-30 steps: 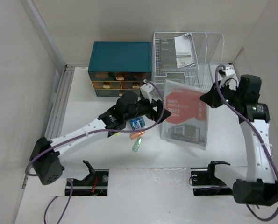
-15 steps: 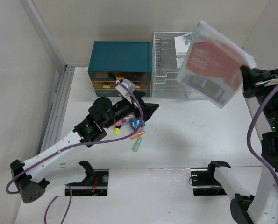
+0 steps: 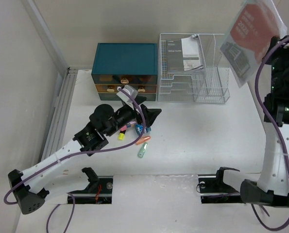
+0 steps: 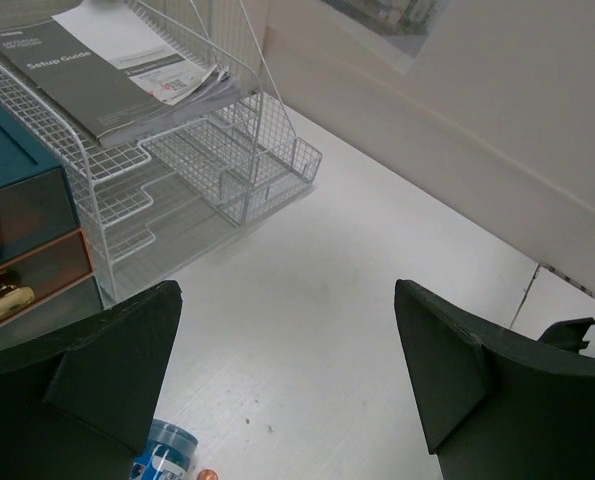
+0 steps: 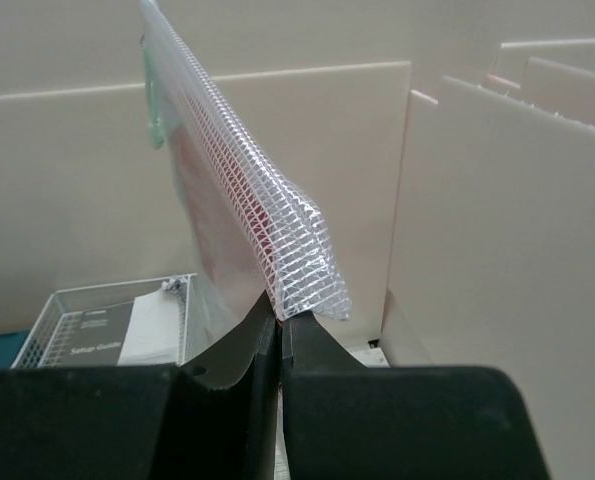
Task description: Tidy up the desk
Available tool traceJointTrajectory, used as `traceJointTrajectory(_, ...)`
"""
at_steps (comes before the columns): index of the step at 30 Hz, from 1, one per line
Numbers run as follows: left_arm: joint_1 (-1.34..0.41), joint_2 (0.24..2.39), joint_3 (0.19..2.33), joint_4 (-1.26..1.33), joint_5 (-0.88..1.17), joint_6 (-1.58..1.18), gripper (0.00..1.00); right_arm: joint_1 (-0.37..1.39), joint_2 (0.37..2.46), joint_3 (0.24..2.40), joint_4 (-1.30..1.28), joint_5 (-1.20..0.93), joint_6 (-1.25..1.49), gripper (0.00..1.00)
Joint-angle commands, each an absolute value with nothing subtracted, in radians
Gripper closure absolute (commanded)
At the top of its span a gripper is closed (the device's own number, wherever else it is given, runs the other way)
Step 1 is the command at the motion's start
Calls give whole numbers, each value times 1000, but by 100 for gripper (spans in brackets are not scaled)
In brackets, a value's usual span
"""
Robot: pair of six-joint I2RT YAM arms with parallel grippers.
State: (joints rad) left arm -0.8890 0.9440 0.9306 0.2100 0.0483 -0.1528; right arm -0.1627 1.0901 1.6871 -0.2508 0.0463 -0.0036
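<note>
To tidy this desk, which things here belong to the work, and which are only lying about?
Belong: desk, wire rack, mesh pouch pinched in the shut right gripper, loose markers near the open left gripper.
Lying about: teal drawer chest, booklet in the rack.

The white and black left arm [image 3: 61, 155] is seen stretched from the lower left corner up toward the middle of the top view. Its black two-finger left gripper [image 3: 149, 119] is held well above the desk, with the jaws spread wide and nothing between them. The white and black right arm [image 3: 275, 155] is held tall along the right edge. Its right gripper [image 5: 280, 322] is seen in the upper right corner, pinched tight on the edge of a clear mesh plastic pouch [image 5: 247, 210].
</note>
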Motion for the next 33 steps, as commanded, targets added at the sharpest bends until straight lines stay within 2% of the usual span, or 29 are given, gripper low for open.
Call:
traceJointTrajectory(1,-891,893,914,232,20,-133,14,-167,1112,1683,-81,87,23,100)
traceJointTrajectory(20,-891,874,904,212,11,-115,13,55,1393,1582,201,242,-9,100)
traceJointTrajectory(33,-891,874,894,212,11,-106,13,101,1624,1716,219,296,-18,100)
